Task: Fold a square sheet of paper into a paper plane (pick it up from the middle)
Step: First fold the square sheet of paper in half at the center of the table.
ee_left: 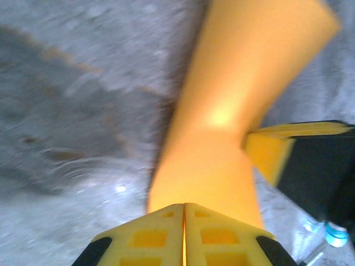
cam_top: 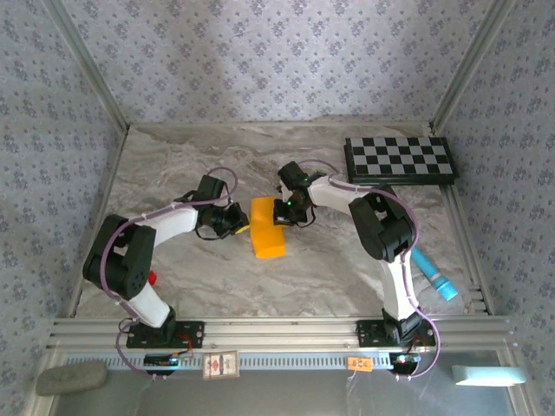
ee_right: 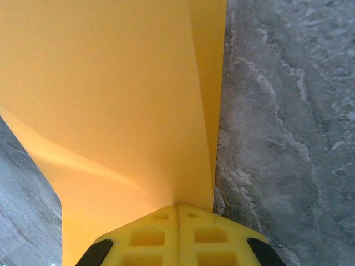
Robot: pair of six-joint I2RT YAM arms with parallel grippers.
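The square sheet of paper [cam_top: 267, 229], orange-yellow, lies on the marble table between both arms, bent into a narrow, curled band. My left gripper [cam_top: 239, 224] is shut beside its left edge. In the left wrist view the sheet [ee_left: 233, 100] runs up from the closed left gripper [ee_left: 184, 206], and one yellow fingertip [ee_left: 269, 151] of the other arm pinches it at the right. My right gripper [cam_top: 280, 211] is shut on the sheet's upper right part. In the right wrist view the paper [ee_right: 111, 100] rises from the closed right gripper [ee_right: 177, 207] with a crease along its right side. The paper plane is out of view.
A black-and-white checkerboard [cam_top: 399, 159] lies at the back right. A blue pen [cam_top: 434, 277] lies by the right arm, and a small red piece [cam_top: 152, 278] by the left arm's base. Patterned walls enclose the table [cam_top: 208, 277] on three sides.
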